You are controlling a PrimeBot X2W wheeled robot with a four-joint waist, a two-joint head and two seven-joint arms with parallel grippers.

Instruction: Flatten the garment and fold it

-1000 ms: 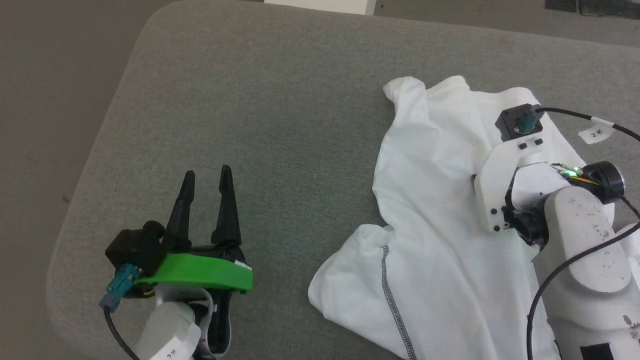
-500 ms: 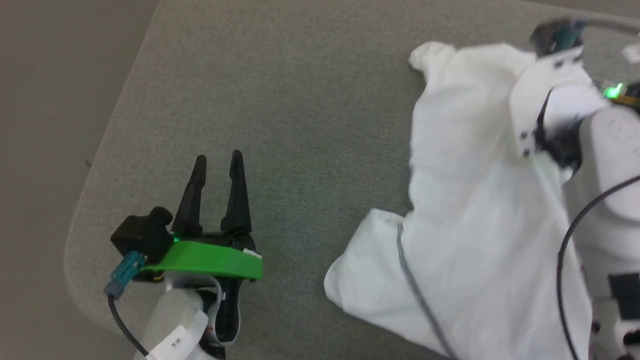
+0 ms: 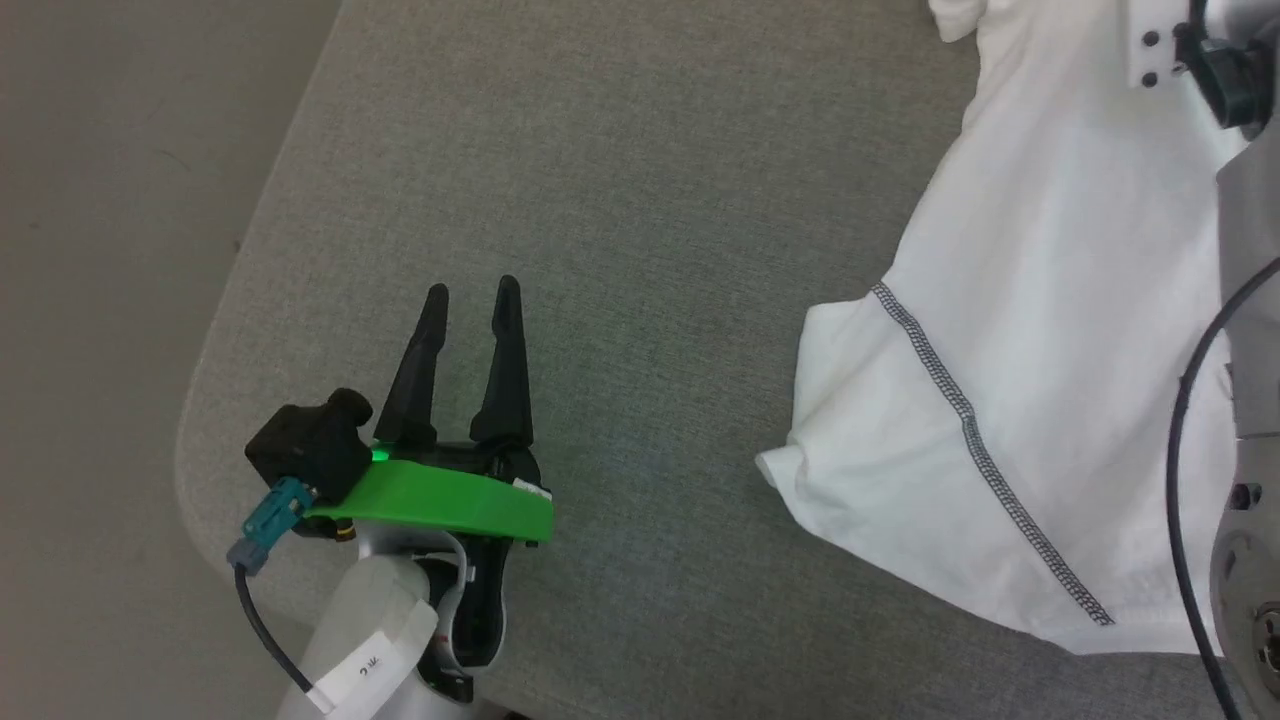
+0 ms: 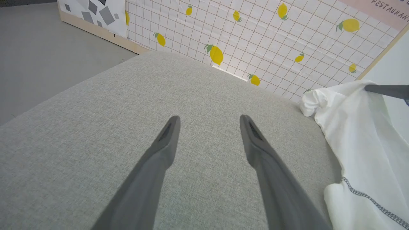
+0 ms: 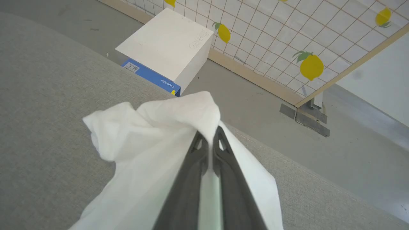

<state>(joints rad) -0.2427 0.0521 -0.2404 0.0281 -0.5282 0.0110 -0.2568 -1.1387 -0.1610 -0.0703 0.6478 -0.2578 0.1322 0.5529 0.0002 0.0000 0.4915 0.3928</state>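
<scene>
Count: 2 grippers, 1 shirt, 1 table, 1 box, 1 lemon-print wall panel.

Nearest, L gripper (image 3: 472, 287) is over bare table at lower left. Its 2 long, dark, tapered fingers are spread apart w/ nothing btwn them. A green plastic bracket (image 3: 440, 500) and a black camera block (image 3: 310, 445) sit behind them.

Table (image 3: 650, 200) is covered in coarse grey woven fabric and has a rounded corner.

Shirt (image 3: 1000, 300) lies on the table's right side, well apart from L gripper. It is thin white cloth, rumpled, w/ 1 dark grey zigzag seam (image 3: 960, 410) running diagonally across it. Its right part is cut off by the frame edge and partly hidden behind R arm (image 3: 1240, 300).

At the shirt's far end, R gripper (image 5: 209, 132) has its 2 fingers pinched together on a bunched fold of the white cloth, which is lifted off the table.

Beyond the table edge, a white rectangular box (image 5: 166, 44) has a blue side (image 5: 150, 76) that is partly hidden.

Farthest is the wall panel (image 4: 255, 32), w/ grid lines and yellow lemons. The lettering at its top corner is cut off.
</scene>
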